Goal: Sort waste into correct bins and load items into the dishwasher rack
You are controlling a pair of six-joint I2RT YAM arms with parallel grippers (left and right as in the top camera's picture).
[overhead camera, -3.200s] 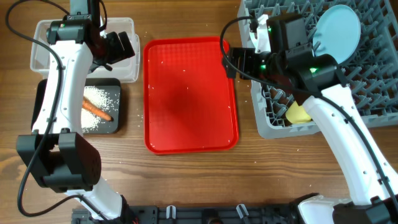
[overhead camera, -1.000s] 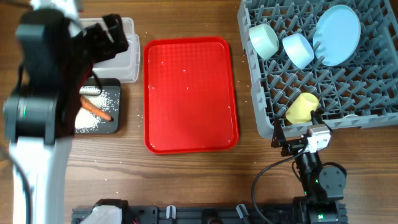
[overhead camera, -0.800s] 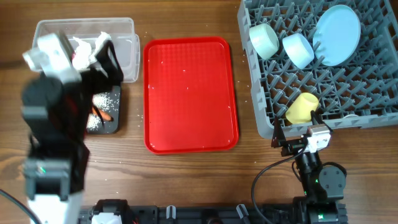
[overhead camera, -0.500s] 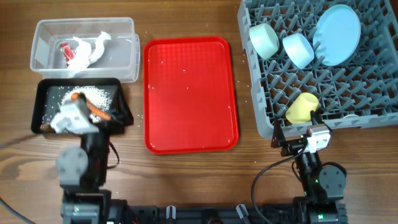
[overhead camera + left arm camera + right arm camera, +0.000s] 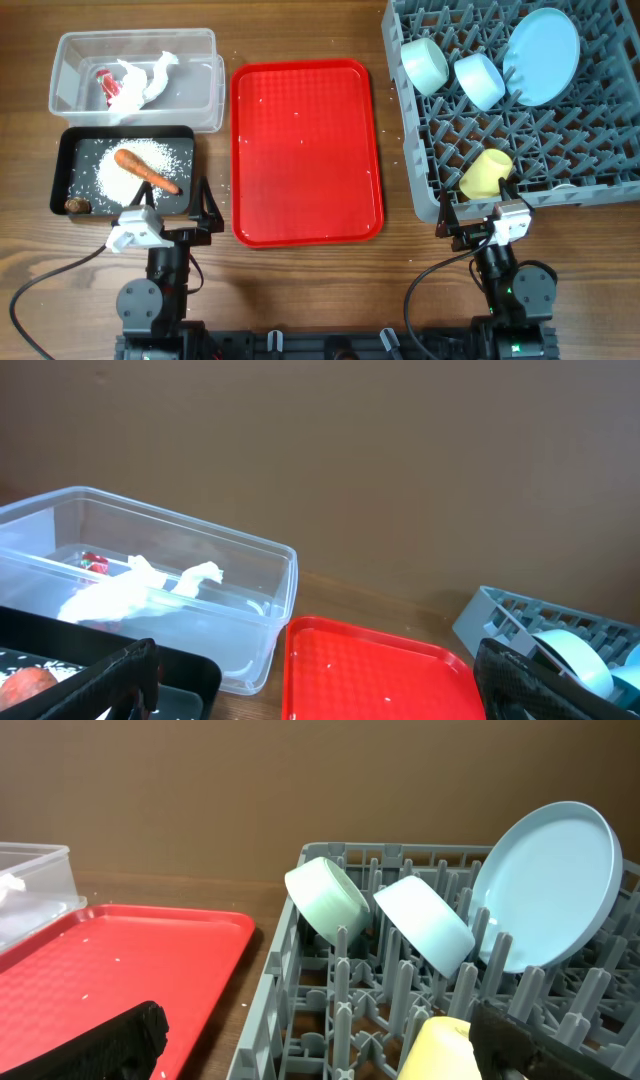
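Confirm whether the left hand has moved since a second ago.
Yes. The left hand was over the clear tub; it has pulled back past the black tray to that tray's near side, open.

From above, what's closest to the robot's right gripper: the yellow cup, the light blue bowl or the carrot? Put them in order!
From the right gripper:
1. Yellow cup, at the rack near edge.
2. Light blue bowl, farther back in the rack.
3. Carrot, far left, in the black tray.

Wooden bench [image 5: 300, 290]. Clear tub [image 5: 135, 33] toward far left corner. Black tray [image 5: 58, 170] just nearer, by left edge. Red tray [image 5: 305, 150] mid-bench. Grey rack [image 5: 560, 150] toward far right corner. White specks [image 5: 226, 183] scattered on wood.
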